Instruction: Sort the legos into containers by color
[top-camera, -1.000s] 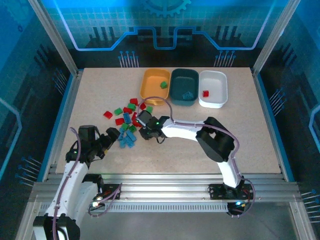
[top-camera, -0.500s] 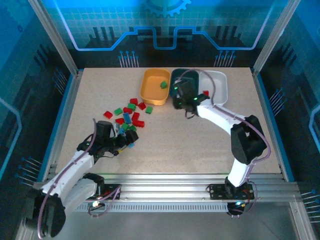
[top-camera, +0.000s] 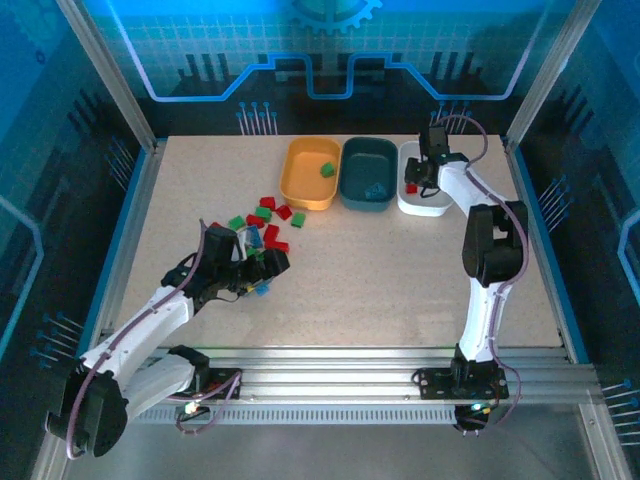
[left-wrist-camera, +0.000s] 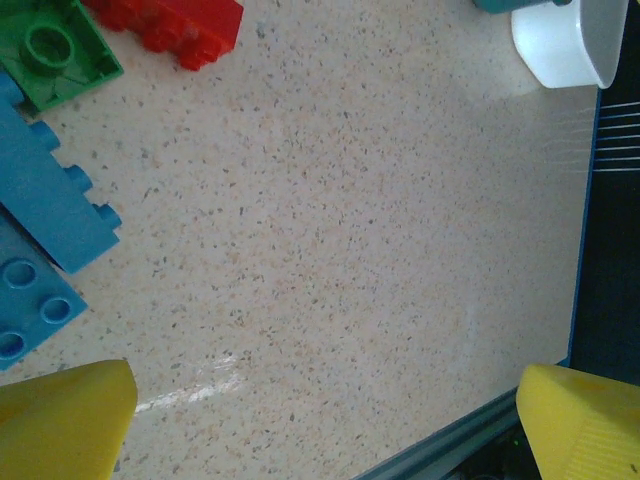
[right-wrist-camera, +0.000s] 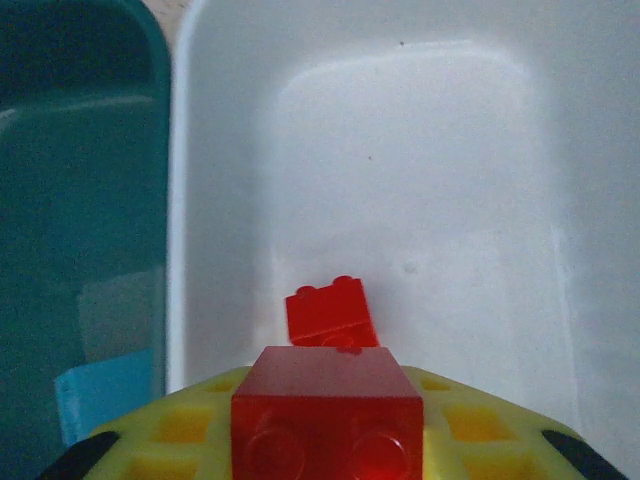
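While looking from overhead, found the right gripper (top-camera: 417, 180) over the white bin (top-camera: 440, 198) at upper right, the left gripper (top-camera: 268, 262) by loose bricks (top-camera: 262, 212) left of centre. From the left wrist: spread wide, held nothing. From the right wrist: pinched a red brick (right-wrist-camera: 328, 405) above the bin. Judged light, hard, slick; best squeezed across flat sides.

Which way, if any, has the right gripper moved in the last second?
Yes: the right gripper swung from the brick pile up-right to the white bin, holding a red brick.
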